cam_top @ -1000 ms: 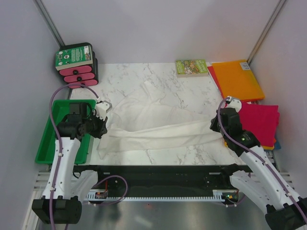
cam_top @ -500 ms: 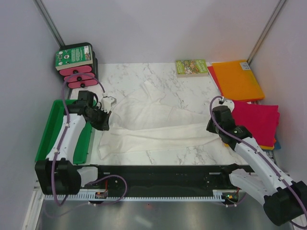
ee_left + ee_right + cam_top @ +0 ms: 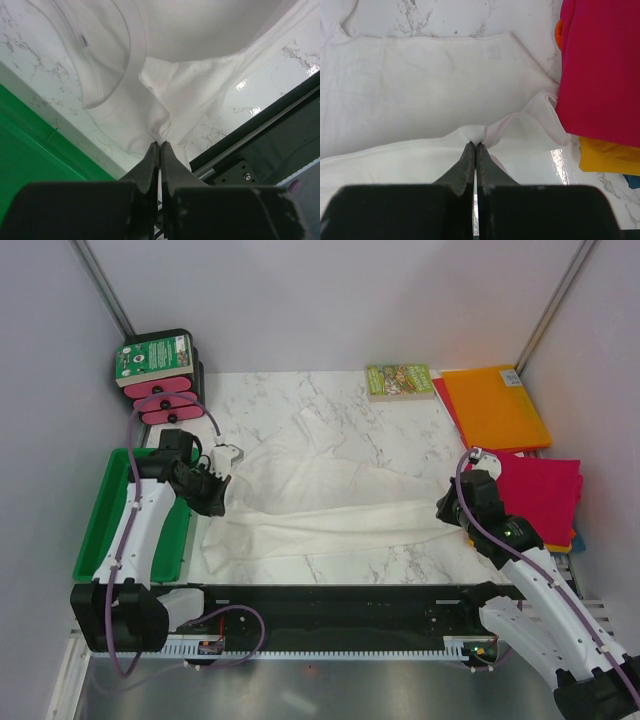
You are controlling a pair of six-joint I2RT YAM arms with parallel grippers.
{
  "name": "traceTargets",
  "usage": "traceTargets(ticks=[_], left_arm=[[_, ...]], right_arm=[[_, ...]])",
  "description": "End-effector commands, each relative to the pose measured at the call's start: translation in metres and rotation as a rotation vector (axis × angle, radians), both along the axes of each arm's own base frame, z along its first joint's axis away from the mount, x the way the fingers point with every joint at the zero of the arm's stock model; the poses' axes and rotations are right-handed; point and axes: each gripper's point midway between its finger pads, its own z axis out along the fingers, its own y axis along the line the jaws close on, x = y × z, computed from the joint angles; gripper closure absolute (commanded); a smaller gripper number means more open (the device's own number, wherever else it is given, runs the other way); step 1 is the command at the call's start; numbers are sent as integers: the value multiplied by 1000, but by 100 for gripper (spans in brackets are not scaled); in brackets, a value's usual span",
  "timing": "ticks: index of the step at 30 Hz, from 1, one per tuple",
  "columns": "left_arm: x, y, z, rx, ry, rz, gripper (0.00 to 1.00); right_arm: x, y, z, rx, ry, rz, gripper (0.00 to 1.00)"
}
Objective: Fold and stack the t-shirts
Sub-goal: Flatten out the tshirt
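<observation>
Across the marble table (image 3: 400, 430) the white t-shirt (image 3: 320, 490) was spread in wrinkles (the magenta t-shirt (image 3: 545, 490) was laid just beside its right end), and its cloth was pinched at the left end by the clenched left gripper (image 3: 160, 144) and at the right by the clenched right gripper (image 3: 475, 145).

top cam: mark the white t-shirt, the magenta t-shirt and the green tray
white t-shirt (image 3: 315, 485): top external view, middle of the spread cloth.
magenta t-shirt (image 3: 550, 490): top external view, centre of its folded top face.
green tray (image 3: 97, 525): top external view, bare strip along its left wall.
</observation>
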Motion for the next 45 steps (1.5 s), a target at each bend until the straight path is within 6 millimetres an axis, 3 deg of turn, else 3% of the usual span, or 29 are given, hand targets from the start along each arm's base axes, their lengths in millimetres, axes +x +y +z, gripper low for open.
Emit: traceTargets(ticks=[1, 3, 6, 11, 15, 20, 24, 27, 31, 45], left_arm=[[2, -11, 31, -57, -122, -27, 98], [0, -14, 34, -73, -132, -27, 98], [-4, -20, 34, -77, -132, -50, 98], [-5, -22, 32, -90, -117, -41, 98], [-4, -22, 28, -93, -104, -31, 98], [-2, -21, 25, -90, -101, -28, 98], [2, -21, 23, -90, -102, -17, 98], [4, -22, 21, -93, -99, -11, 98], [5, -21, 20, -91, -91, -5, 98], [5, -21, 16, -90, -87, 7, 98]], right_arm=[[3, 4, 19, 33, -44, 1, 93], [2, 3, 19, 33, -44, -1, 71], [1, 3, 19, 34, -44, -2, 61], [1, 5, 16, 39, -38, 4, 60], [2, 8, 2, 28, 19, 6, 60], [-2, 8, -32, 35, 123, -48, 70], [-13, 4, -64, 66, 173, -123, 73], [-13, -3, -76, 43, 182, -169, 74], [-8, -11, -84, -2, 181, -201, 73], [19, -10, -97, -60, 165, -209, 69]])
